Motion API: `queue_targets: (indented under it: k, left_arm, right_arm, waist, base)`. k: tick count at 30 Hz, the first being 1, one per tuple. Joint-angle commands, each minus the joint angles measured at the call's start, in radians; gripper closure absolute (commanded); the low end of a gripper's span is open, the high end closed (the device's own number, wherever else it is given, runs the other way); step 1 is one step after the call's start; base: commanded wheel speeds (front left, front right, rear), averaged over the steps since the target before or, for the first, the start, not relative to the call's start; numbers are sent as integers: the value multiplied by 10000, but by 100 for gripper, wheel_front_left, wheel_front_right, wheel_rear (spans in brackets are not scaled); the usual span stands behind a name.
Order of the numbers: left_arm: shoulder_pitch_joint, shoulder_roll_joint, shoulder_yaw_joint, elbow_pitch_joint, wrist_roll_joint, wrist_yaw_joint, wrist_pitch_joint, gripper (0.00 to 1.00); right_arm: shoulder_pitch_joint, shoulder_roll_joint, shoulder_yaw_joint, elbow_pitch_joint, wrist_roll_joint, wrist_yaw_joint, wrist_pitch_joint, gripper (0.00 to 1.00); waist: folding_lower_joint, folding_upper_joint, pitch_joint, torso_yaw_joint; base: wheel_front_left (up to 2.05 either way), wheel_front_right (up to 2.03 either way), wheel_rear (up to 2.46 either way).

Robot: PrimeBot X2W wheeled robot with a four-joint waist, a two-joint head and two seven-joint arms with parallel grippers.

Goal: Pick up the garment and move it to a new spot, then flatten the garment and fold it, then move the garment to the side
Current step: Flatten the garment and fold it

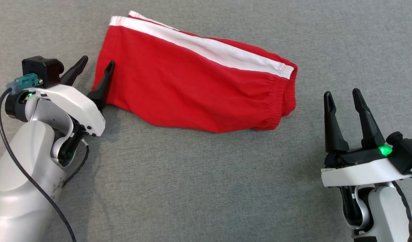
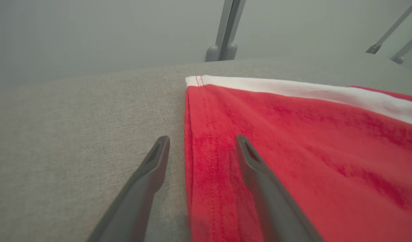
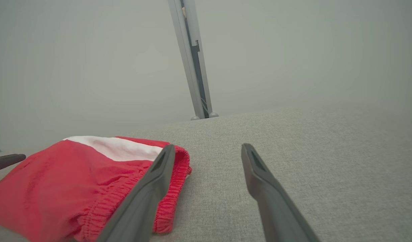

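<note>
1. The garment (image 1: 192, 87), a pair of red shorts with a white side stripe (image 1: 219, 50), lies across the upper middle of the head view on the grey cloth-covered desk (image 1: 206, 188). Its leg hem is toward the upper left and its gathered elastic waistband (image 1: 283, 101) toward the right.

2. The left gripper (image 1: 97, 61) sits at the left of the frame with its fingers spread apart and nothing between them. In the left wrist view the left gripper (image 2: 202, 137) straddles the stitched hem edge, one finger over bare desk and the other over red cloth. I cannot tell whether the fingertips touch the fabric.

3. The right gripper (image 1: 341, 92) is at the lower right, fingers likewise apart and empty, near the waistband but clear of it. In the right wrist view the right gripper (image 3: 208, 146) points mostly at bare desk, with the waistband corner just beside its left-hand finger.

4. Progress, as a judgement: the shorts look laid out fairly flat, with only small puckers near the waistband. They appear doubled, one leg over the other, so flattening and at least a first fold seem done.

5. What seems left: possibly a further fold across the length, then moving the garment to the side. The left gripper looks placed to take the hem. The right one would need to close in on the waistband first.
</note>
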Motion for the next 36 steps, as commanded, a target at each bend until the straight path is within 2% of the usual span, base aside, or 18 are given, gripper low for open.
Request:
queue_targets:
  k: [1,7,11,12,13,17,21,29,36]
  left_arm:
    - [-193,71,-73,183,-186,-64,129,0]
    - [-452,249,-697,963,-971,-66,964,0]
    - [-312,264,-1277,937,-1854,-73,1713,0]
    - [-300,284,-1428,827,-2049,-73,1811,63]
    - [-280,317,-1517,728,-2278,-74,1919,100]
    - [-325,639,-1490,485,-2741,-71,1432,100]
    - [-73,585,-1247,360,-2993,-63,807,100]
    - [1500,316,-842,-1027,-3181,516,-657,100]
    - [3171,231,-864,-2860,-3208,1337,-998,100]
  right_arm:
    - [-149,0,-18,9,47,15,-18,0]
    - [-119,60,-42,14,106,15,-18,0]
    - [-190,85,-47,19,141,15,-18,0]
    - [-192,90,-49,20,153,15,-18,0]
    - [-193,92,-58,27,159,15,-18,0]
    - [-208,104,-84,0,189,15,-18,0]
    - [-57,107,-171,-11,188,15,-18,0]
    - [284,82,-469,36,53,15,-18,0]
    - [477,-112,-506,142,10,15,-18,0]
  waist:
    - [0,0,114,-164]
    - [0,0,209,-276]
    - [0,0,237,-274]
    - [0,0,242,-270]
    - [0,0,245,-261]
    - [0,0,212,-206]
    - [0,0,103,-93]
    - [0,0,-301,456]
    - [0,0,-707,950]
  base:
    - [0,0,0]
    - [0,0,0]
    - [0,0,0]
    - [0,0,0]
    - [0,0,0]
    - [0,0,0]
    - [0,0,0]
    - [0,0,0]
    - [0,0,0]
